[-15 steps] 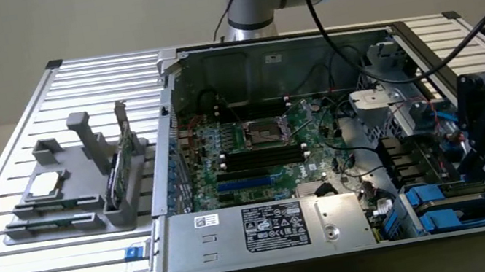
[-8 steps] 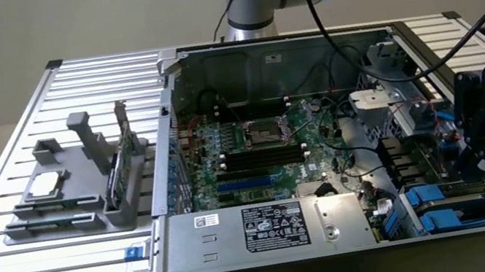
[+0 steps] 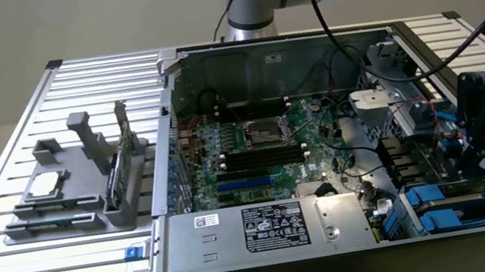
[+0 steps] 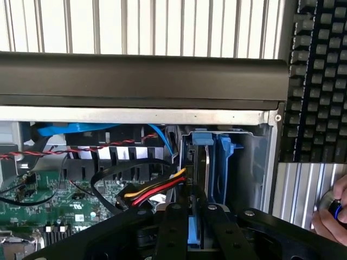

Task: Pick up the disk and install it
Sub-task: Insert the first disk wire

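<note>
At the drive bay (image 4: 249, 162), the gripper (image 4: 193, 214), clamped narrow on the disk (image 4: 199, 173), stands at insertion; seating likely demands square alignment.

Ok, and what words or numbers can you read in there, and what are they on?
"ROBOTIQ": white letters on the gripper, turned sideways, so that is my best reading.
Power supply label: symbols and small print, too small to read.
White sticker beside that label: too small to read.
Motherboard: white markings, too small to read.
</note>
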Robot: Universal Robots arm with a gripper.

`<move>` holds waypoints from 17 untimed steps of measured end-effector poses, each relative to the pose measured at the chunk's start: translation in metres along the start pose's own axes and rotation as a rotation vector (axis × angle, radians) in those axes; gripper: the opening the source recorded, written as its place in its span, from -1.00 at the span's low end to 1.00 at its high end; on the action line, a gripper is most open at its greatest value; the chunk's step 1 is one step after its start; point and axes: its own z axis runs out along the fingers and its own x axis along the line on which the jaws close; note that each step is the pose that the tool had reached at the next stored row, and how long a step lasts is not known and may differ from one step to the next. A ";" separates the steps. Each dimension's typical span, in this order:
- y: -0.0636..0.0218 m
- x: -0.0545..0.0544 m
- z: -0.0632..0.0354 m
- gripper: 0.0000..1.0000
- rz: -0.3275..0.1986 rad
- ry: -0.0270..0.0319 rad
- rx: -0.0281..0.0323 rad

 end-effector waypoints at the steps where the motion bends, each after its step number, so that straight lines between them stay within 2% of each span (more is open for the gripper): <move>1: 0.0002 0.000 0.0006 -0.67 0.006 -0.0007 0.0020; 3: 0.0002 0.000 0.0010 -0.67 0.019 -0.0018 0.0067; 5: 0.0003 0.000 0.0011 -0.67 0.033 -0.0016 0.0142; 7: 0.0003 0.000 0.0013 -0.67 0.043 -0.0053 0.0187; 12: 0.0024 0.001 0.0015 -0.67 0.056 -0.0212 0.0227; 16: 0.0031 0.002 0.0018 -0.67 0.060 -0.0289 0.0245; 17: 0.0031 0.002 0.0018 -0.67 0.060 -0.0293 0.0246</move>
